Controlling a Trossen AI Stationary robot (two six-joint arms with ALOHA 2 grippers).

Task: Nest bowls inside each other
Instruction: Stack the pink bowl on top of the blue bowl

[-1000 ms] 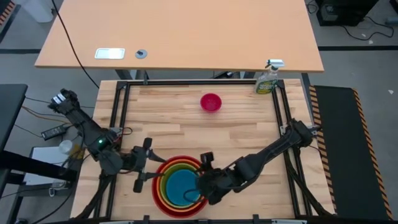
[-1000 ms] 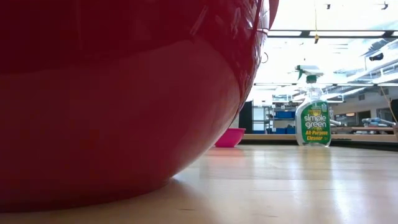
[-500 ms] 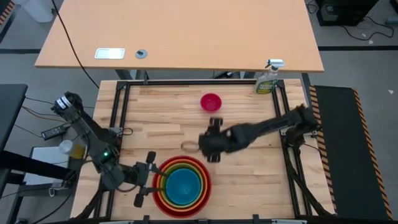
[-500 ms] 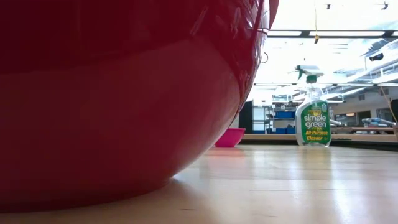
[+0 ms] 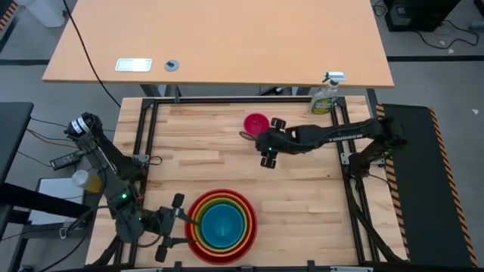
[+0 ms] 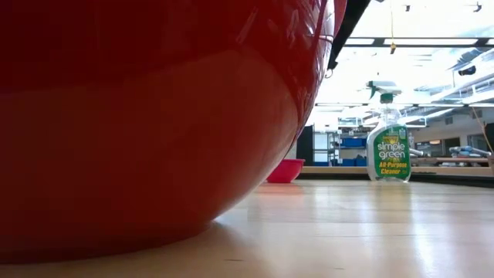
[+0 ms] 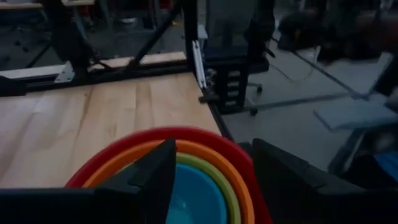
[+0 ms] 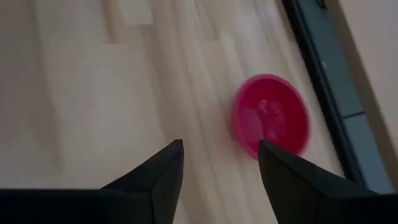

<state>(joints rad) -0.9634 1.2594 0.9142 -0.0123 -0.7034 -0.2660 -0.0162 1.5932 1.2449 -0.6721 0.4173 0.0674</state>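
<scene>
Red bowl (image 6: 147, 131), far pink bowl (image 6: 285, 171)

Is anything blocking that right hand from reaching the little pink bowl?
Nothing visible does. The right hand, fingers open, hovers right beside the small magenta pink plastic bowl, with only bare wooden tabletop between them.

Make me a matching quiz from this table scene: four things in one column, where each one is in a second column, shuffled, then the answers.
Things:
1. pink bowl
2. blue bowl
3. spray bottle
4. left gripper

Places:
A. innermost of the nested stack
B. far right corner of the table
C. alone on the far half, beside the open right gripper
D. open at the red bowl's left rim

Pairs: 1-C, 2-A, 3-B, 4-D
</scene>
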